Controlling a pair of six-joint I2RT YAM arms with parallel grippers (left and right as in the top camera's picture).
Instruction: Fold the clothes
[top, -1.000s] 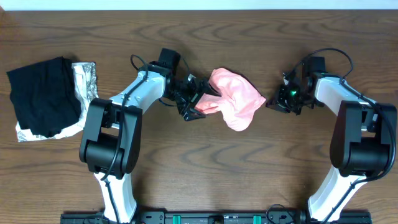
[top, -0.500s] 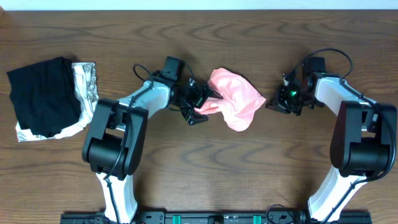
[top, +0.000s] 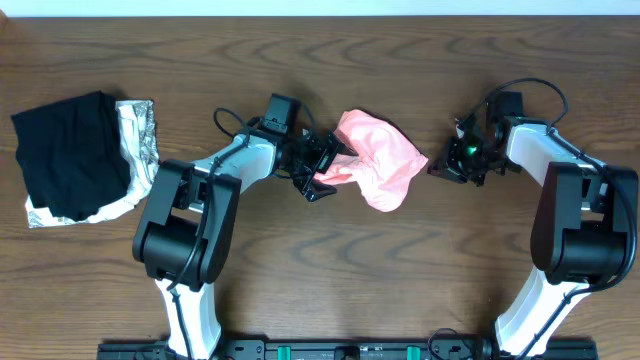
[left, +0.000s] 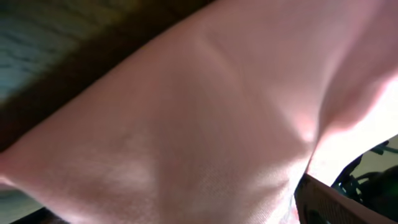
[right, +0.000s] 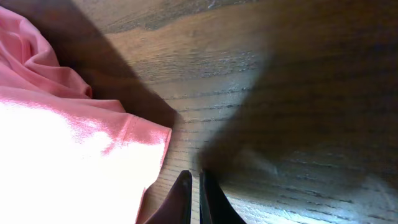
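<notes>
The clothes (top: 380, 160), a salmon-pink T-shirt, lie crumpled in a heap at the middle of the table. My left gripper (top: 325, 165) is at the heap's left edge, its jaws spread wide with pink cloth bunched between them. Pink fabric (left: 199, 112) fills the left wrist view, and only part of one finger (left: 339, 205) shows at the lower right. My right gripper (top: 437, 166) is just right of the heap, shut and holding nothing. In the right wrist view its closed tips (right: 194, 179) rest over bare wood beside the shirt's hem (right: 68, 155).
A black folded garment (top: 70, 155) lies on a silvery-white patterned cloth (top: 138, 130) at the table's far left. The wooden table (top: 330, 260) ends at a pale strip along the far edge.
My left arm has shifted a little to the right, bringing its gripper closer into the shirt's left edge. The right arm and the shirt heap have not visibly moved.
</notes>
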